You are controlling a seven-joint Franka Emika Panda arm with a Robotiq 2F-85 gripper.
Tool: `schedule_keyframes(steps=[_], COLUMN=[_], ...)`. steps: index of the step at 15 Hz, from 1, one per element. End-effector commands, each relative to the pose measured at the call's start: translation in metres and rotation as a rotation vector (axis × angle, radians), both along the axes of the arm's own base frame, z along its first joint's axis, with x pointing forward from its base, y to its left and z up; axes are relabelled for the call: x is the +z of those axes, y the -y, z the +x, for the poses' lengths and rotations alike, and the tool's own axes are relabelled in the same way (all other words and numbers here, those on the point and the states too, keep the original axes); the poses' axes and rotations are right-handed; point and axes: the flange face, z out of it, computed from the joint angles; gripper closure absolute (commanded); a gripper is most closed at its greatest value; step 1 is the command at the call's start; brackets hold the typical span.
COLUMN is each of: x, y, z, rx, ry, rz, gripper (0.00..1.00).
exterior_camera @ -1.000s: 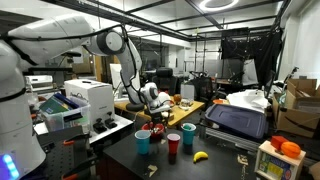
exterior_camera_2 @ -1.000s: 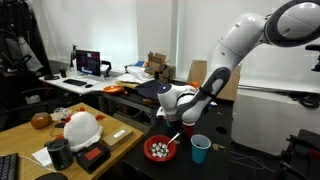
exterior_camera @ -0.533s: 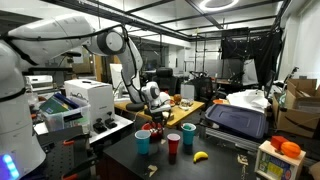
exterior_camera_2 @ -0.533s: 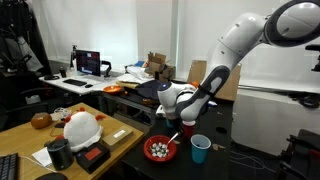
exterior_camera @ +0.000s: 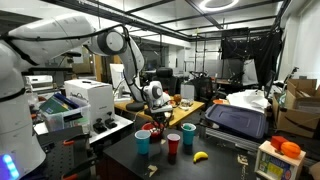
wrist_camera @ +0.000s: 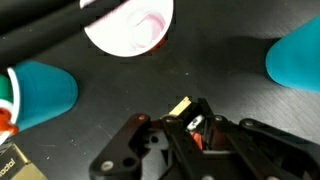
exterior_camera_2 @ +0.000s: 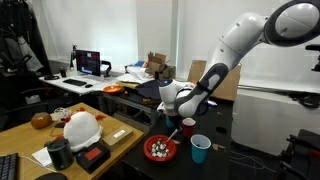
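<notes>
In the wrist view my gripper (wrist_camera: 193, 112) is shut on the handle of a spoon, and a tan scrap on the table shows past the fingertips. Below lies the black tabletop (wrist_camera: 200, 60), with a white round vessel with a pink swirl (wrist_camera: 130, 25) ahead and a teal cup on each side (wrist_camera: 45, 95) (wrist_camera: 297, 60). In both exterior views the gripper (exterior_camera_2: 180, 124) (exterior_camera: 158, 113) hangs low over the black table, just above a red bowl of small pieces (exterior_camera_2: 160, 150) and beside a blue cup (exterior_camera_2: 201, 148).
A red cup (exterior_camera: 174, 144), blue cups (exterior_camera: 143, 140) (exterior_camera: 188, 133) and a banana (exterior_camera: 200, 156) stand on the black table. A wooden desk with a white plush toy (exterior_camera_2: 82, 127), a black mug (exterior_camera_2: 60, 153) and an orange ball (exterior_camera_2: 40, 120) sits alongside. A white printer (exterior_camera: 88, 98) is behind.
The jaws have closed from wide open onto the spoon handle. The wrist has shifted slightly over the bowl; cups and bowl have not moved.
</notes>
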Motion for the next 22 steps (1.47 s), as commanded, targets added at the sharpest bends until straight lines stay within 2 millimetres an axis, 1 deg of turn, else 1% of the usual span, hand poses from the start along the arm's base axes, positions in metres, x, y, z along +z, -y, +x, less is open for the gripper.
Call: schedule_keyframes(steps=[1, 5, 10, 17, 22], x=[0.008, 0.014, 0.023, 0.031, 0.036], y=[0.003, 0.005, 0.004, 0.013, 0.013], z=[0.004, 0.001, -0.010, -0.024, -0.029], rx=[-0.031, -0.064, -0.051, -0.069, -0.094], ry=[-0.013, -0.023, -0.064, -0.173, -0.232], rz=[0.014, 0.002, -0.019, -0.041, -0.023], gripper=[0.99, 0.99, 0.99, 0.99, 0.99])
